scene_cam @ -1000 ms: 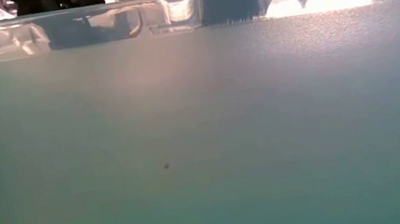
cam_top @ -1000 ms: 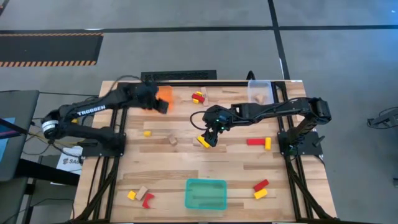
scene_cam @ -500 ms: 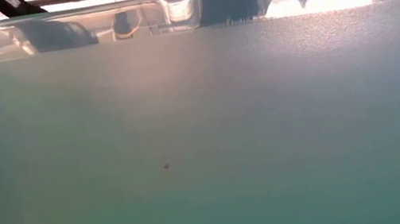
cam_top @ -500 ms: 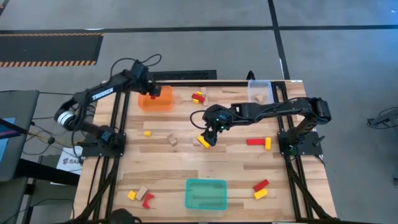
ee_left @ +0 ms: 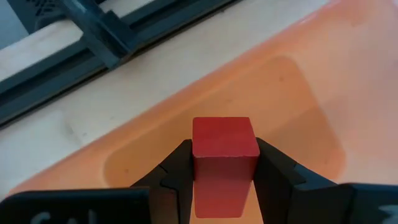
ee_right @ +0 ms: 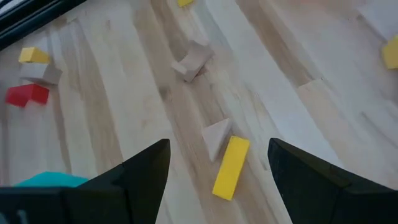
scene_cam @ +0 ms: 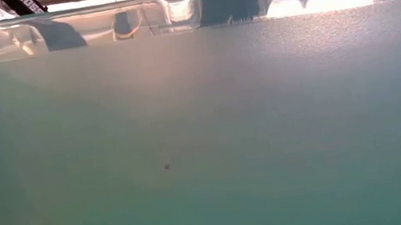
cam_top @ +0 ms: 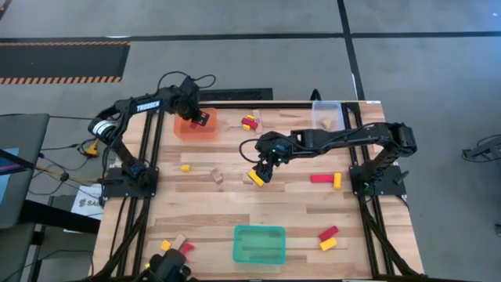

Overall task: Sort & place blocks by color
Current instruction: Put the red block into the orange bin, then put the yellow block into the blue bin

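My left gripper (cam_top: 196, 122) hangs over the orange tray (cam_top: 196, 129) at the table's far left, shut on a red block (ee_left: 224, 137). My right gripper (cam_top: 264, 174) waits open above the table's middle, over a yellow block (ee_right: 231, 167) and a wooden triangle (ee_right: 216, 137) that lie flat on the wood side by side. In the low view the teal tray's wall (scene_cam: 203, 128) hides most of the scene. My left gripper pinches the red block by two opposite sides (ee_left: 200, 167) between its two fingers (ee_left: 177, 171). The fingers slant steeply down from above. The block's square end (ee_left: 224, 134) sticks out past the fingertips, clear above the orange tray's floor (ee_left: 292, 106).
A clear tray (cam_top: 328, 113) with a wooden block stands at the far right, and a teal tray (cam_top: 259, 244) at the near edge. Loose blocks lie around: red and yellow (cam_top: 250, 122), yellow (cam_top: 185, 167), wood (cam_top: 217, 176), red (cam_top: 321, 178), near-right pair (cam_top: 328, 239), near-left cluster (cam_top: 177, 246).
My left arm has swung toward the table's far edge, and its gripper has sunk and tipped more steeply down over the orange tray, still holding the red block. My right arm has kept still.
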